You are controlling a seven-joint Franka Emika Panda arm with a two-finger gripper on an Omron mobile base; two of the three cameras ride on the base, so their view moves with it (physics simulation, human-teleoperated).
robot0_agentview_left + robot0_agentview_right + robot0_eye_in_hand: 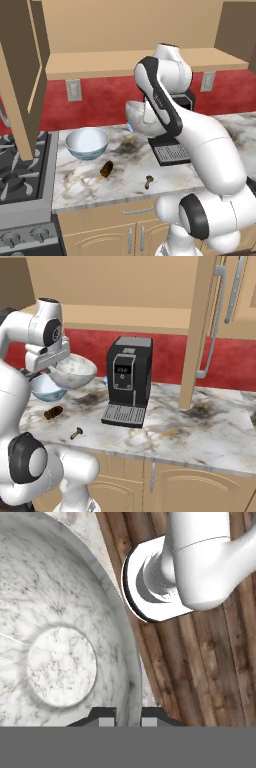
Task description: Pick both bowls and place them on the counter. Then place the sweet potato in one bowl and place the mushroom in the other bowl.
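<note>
My gripper (125, 714) is shut on the rim of the mottled grey stone-like bowl (60, 657), one finger inside the wall and one outside. That grey bowl (74, 371) hangs upright above the left part of the marble counter (200, 436), partly behind my arm as the grey bowl (134, 114). The white and blue bowl (87, 142) stands on the counter at the left. In front of it lies the sweet potato (106, 169), and the small mushroom (148, 182) lies to its right near the front edge. Both show again as sweet potato (53, 412) and mushroom (76, 432).
A black coffee machine (129, 378) stands at the back of the counter, right of the held bowl. A stove (20, 170) borders the counter's left end. An open tan cabinet door (20, 75) hangs over the stove side, and a wooden shelf (100, 62) runs above.
</note>
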